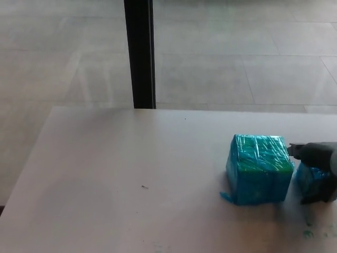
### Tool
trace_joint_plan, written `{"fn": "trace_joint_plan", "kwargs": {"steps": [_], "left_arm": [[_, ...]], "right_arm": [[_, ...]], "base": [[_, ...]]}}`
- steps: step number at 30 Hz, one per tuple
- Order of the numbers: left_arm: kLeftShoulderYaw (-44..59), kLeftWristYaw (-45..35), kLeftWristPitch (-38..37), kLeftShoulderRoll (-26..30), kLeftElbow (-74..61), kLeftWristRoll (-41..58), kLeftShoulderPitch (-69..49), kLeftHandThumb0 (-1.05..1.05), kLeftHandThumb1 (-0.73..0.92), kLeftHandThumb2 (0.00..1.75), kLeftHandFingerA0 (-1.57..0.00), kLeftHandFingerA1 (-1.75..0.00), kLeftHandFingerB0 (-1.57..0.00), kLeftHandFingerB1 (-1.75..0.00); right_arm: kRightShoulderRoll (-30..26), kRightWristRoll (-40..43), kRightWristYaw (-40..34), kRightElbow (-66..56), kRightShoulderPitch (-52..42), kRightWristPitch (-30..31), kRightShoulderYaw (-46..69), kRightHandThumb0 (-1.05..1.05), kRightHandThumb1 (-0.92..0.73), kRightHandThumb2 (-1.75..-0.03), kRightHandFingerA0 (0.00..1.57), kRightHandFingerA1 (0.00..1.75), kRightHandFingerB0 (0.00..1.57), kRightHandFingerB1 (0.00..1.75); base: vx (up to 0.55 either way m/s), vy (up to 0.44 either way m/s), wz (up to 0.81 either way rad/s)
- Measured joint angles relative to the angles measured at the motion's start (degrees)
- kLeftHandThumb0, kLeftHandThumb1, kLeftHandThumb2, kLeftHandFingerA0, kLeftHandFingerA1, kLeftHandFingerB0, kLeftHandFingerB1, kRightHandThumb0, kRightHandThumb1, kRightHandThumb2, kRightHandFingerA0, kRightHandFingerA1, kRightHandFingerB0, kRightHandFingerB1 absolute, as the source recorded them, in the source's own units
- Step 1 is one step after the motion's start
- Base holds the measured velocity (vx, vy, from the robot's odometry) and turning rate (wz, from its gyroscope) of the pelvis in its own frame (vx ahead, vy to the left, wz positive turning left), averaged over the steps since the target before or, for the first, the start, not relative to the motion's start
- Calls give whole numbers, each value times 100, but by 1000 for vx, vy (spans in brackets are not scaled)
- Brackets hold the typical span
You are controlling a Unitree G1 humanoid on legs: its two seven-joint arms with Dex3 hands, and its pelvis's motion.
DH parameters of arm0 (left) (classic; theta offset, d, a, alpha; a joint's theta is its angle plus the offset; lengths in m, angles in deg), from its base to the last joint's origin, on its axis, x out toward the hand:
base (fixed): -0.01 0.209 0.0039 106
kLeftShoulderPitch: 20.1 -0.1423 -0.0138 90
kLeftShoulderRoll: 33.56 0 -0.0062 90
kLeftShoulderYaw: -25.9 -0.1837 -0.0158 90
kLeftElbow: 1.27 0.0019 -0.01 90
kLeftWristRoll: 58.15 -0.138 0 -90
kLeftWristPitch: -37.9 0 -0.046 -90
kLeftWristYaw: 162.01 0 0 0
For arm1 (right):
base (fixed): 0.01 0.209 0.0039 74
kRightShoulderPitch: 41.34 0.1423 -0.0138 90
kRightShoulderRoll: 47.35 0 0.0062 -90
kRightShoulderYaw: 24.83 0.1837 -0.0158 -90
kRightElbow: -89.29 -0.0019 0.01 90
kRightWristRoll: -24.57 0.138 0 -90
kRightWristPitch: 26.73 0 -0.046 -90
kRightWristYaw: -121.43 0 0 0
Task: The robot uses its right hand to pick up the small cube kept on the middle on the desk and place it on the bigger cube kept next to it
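Blue small cube (315,178) sits on the desk (131,174) beside the big cube (258,167); right hand (320,168) wraps it — fingers closed on it.
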Motion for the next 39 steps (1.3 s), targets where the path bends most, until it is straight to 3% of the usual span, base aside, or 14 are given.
{"fn": "trace_joint_plan", "kwargs": {"steps": [5, 6, 9, 14, 16, 17, 19, 24, 29, 30, 34, 35, 38, 39], "left_arm": [[-6, 1, -1, 5, 12, -3, 26, -90, 63, 104, -29, -69, -22, -54], [-5, 1, -1, 5, 19, -3, 28, -91, 83, 65, -27, -72, -25, -47], [8, 0, 0, 4, 16, 4, 31, -91, 82, 65, -27, -73, -25, -49], [4, -1, -4, 4, 16, 5, 45, -97, 68, 82, -26, -71, -20, -51], [6, -2, -3, 4, -7, 6, 41, -89, 62, 103, -25, -68, -20, -55], [7, -2, -2, 4, -37, 7, 39, -95, 64, 81, -30, -73, -24, -52], [30, -2, -2, 3, -63, 14, 39, -94, 63, 81, -31, -72, -25, -52], [61, -7, -2, 3, -15, 20, 39, -88, 78, 64, -29, -71, -26, -48], [55, -7, -3, -11, -18, 18, 44, -89, 78, 64, -28, -74, -27, -51], [53, -7, -3, -12, -21, 18, 44, -88, 79, 64, -27, -74, -27, -51], [44, -7, -3, -18, -28, 18, 44, -88, 76, 63, -25, -78, -30, -54], [42, -7, -3, -19, -30, 18, 44, -86, 59, 105, -33, -74, -25, -57], [40, -8, -3, -24, -40, 18, 44, -83, 57, 105, -37, -75, -31, -60], [40, -9, -3, -24, -44, 18, 44, -84, 72, 62, -32, -79, -37, -56]], "right_arm": [[-324, -286, -136, -52, -101, -105, -419, -57, -33, -74, 0, 47, 6, 42], [-360, -338, -152, -41, -106, -111, -482, -56, -33, -74, 0, 32, 8, 41], [-558, -552, -243, -145, -168, -101, -742, -72, -39, -68, 0, 0, 13, 34], [-827, -942, -434, -294, -282, 15, -1099, -47, -44, -67, 0, 1, 5, 38], [-855, -1114, -514, -345, -331, 105, -1229, -47, -48, -70, 0, 38, 11, 43], [-856, -1188, -567, -372, -363, 155, -1272, -34, -59, -53, 14, 114, 29, 33], [-856, -1348, -754, -392, -439, 252, -1335, -33, -66, -53, 24, 132, 35, 32], [-852, -1615, -1235, -350, -529, 378, -1476, -28, -64, -59, 53, 105, 67, 40], [-852, -1701, -1700, -320, -585, 377, -1493, -30, -43, -82, 73, 104, 58, 60], [-852, -1707, -1801, -303, -597, 377, -1495, -21, -53, -57, 74, 129, 73, 49], [-853, -1717, -2177, -245, -648, 374, -1496, -23, -58, -61, 68, 144, 69, 46], [-853, -1718, -2243, -234, -659, 374, -1496, -26, -59, -61, 72, 147, 68, 45], [-855, -1737, -2512, -189, -705, 374, -1493, -26, -56, -60, 82, 158, 65, 46], [-858, -1741, -2636, -172, -734, 369, -1480, -25, -52, -56, 88, 159, 62, 43]], "base": [[0, 0, 3], [0, 0, 0], [0, 0, 0], [0, 0, 0], [0, 0, 0], [0, 0, 0], [0, 0, 0], [0, 0, 0], [0, 0, 0], [0, 0, 0], [0, 0, 0], [0, 0, 0], [0, 0, 0], [0, 0, 0]]}}
